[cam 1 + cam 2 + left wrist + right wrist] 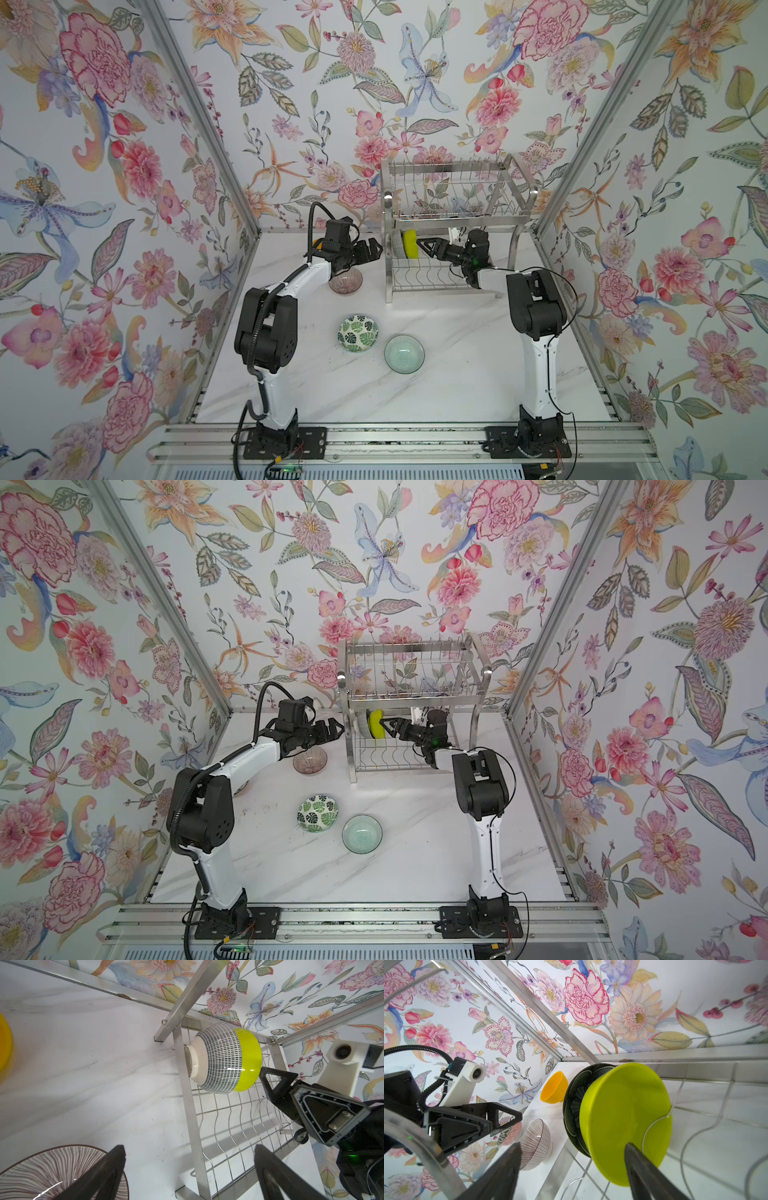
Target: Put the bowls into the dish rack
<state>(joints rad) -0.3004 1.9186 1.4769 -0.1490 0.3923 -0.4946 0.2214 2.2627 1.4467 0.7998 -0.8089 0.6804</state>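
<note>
Orange-yellow bowl (318, 244) mostly behind left arm (299, 274)

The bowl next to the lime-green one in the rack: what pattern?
White bowl with rows of small black dashes; left wrist view shows it best.

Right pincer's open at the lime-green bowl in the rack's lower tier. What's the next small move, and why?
Probably draw the right pincer straight back out of the dish rack. Its jaws stand apart astride the rim of the lime-green bowl, which stands on edge in the lower tier against the speckled bowl, seemingly seated.
</note>
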